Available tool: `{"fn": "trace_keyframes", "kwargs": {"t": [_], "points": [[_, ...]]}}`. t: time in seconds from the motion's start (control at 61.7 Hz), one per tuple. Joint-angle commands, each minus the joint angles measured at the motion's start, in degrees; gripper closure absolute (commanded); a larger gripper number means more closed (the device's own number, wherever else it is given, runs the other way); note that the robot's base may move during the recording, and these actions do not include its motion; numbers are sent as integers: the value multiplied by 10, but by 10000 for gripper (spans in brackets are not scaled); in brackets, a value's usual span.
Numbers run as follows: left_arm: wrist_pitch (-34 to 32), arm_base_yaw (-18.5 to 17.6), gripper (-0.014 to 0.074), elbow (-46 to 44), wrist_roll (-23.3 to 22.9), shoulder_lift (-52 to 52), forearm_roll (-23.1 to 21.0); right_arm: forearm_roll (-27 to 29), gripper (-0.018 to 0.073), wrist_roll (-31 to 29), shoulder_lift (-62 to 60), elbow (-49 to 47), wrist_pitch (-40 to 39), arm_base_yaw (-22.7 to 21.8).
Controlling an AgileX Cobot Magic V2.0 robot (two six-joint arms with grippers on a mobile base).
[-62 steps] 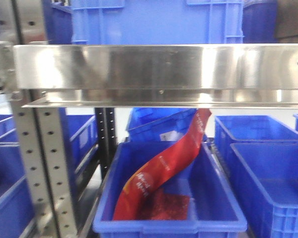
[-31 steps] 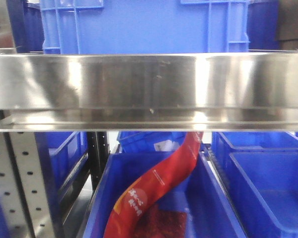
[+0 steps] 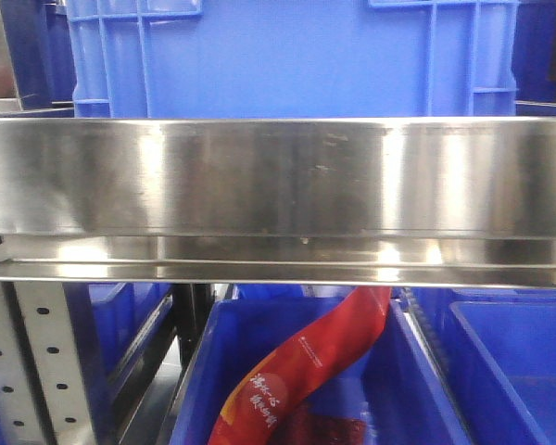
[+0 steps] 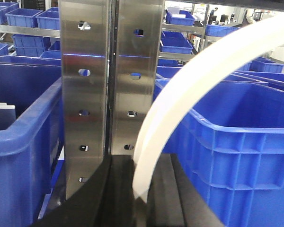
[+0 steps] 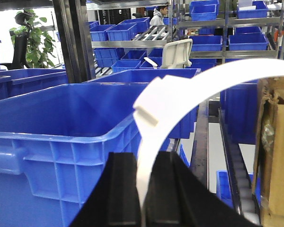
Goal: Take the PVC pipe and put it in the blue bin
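Against half a second before, the front view had shifted. The steel rail [image 3: 278, 176] sat lower in the picture, more of the blue crate [image 3: 287, 56] above it at 12 o'clock showed, and less of the red packet [image 3: 306, 371] at 6 o'clock.

Nearest the left wrist camera, the left gripper [image 4: 142, 198] had its black jaws clamped on the end of the white PVC pipe [image 4: 189, 80]. The pipe rose from between them and bowed away toward 2 o'clock. The right gripper [image 5: 143, 198] had its jaws closed on the pipe too, which climbed past a stepped collar and curved toward 3 o'clock.

The left view alone showed a holed steel upright [image 4: 109, 80] just behind the jaws. The right view alone showed the open inside of a blue bin [image 5: 61, 123] at 9 o'clock, a cardboard box [image 5: 274, 142] at 3 o'clock, and far back a person [image 5: 157, 16] among the shelves.
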Motion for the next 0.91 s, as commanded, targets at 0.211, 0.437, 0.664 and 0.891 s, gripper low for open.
{"fn": "trace_keyframes", "kwargs": {"t": [0.211, 0.437, 0.664, 0.891], "points": [[-16, -2, 707, 0, -3, -3, -4, -7, 727, -1, -2, 0, -14, 1], [-16, -2, 707, 0, -3, -3, -4, -7, 727, -1, -2, 0, -14, 1], [-16, -2, 707, 0, -3, -3, -4, -7, 727, -1, -2, 0, -14, 1], [-120, -2, 707, 0, -3, -3, 37, -7, 727, -1, -2, 0, -29, 1]]}}
